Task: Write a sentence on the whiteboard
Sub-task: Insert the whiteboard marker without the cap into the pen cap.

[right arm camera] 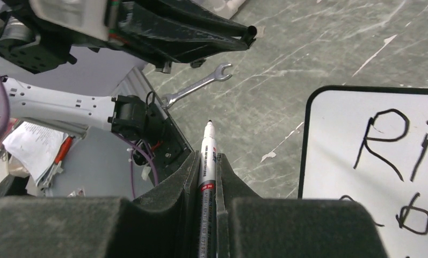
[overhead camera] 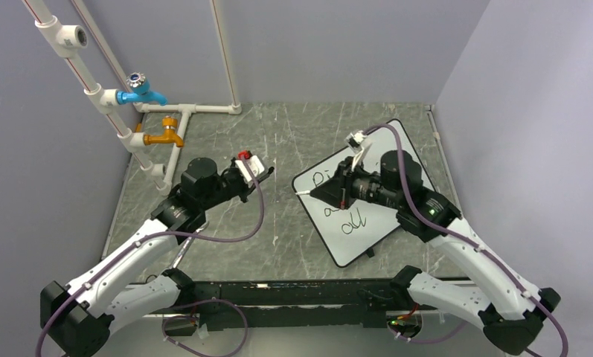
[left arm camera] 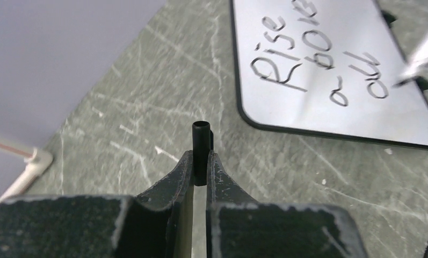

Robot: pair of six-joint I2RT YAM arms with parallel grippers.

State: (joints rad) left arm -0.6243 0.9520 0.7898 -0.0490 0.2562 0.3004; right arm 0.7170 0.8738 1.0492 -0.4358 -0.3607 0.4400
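Observation:
The whiteboard lies tilted on the right half of the table, and the sentence runs across it in black slanted lines. My right gripper hovers at the board's left corner, shut on a white marker whose uncapped tip points out past the board's edge. In the right wrist view the whiteboard shows "Ri" of the sentence. To the left of the board, my left gripper is shut on the marker's black cap above bare table. The whiteboard and sentence appear ahead of it.
White pipes with a blue tap and an orange tap stand at the back left. A metal wrench lies on the table near the left arm. Grey walls close the back and right sides.

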